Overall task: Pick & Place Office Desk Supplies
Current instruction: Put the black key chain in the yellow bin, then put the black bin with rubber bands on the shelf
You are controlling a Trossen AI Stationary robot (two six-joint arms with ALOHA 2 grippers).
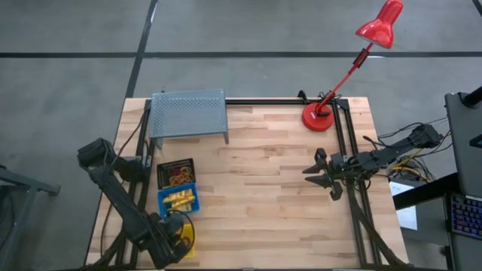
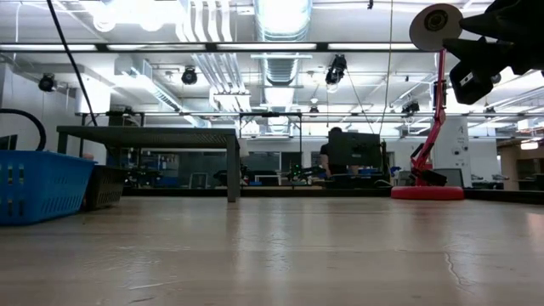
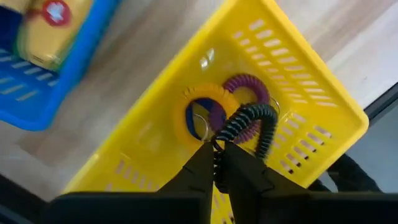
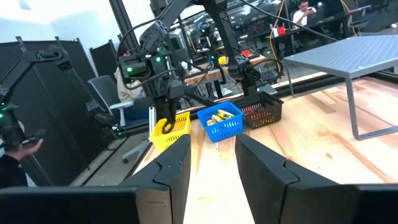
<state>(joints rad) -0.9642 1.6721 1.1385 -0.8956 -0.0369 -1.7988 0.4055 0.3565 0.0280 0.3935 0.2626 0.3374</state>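
My left gripper points down over the yellow bin at the table's near left corner and is shut on a black coil ring. On the bin's floor lie a purple coil ring and a yellow coil ring with a blue one inside it. The right wrist view shows the black coil hanging under the left gripper. My right gripper waits open at the table's right side, level, with nothing between its fingers. My left gripper pinches one end of the black coil ring between its two fingertips. The fingers come from above, pointing down. The coil curves away below them, inside the yellow bin; whether its lower end rests on the rings beneath, I cannot tell.
A blue bin with yellow items and a black bin with rubber bands stand in a row beyond the yellow one. A grey perforated shelf is at the back left, a red desk lamp at the back right. Bare wood lies between.
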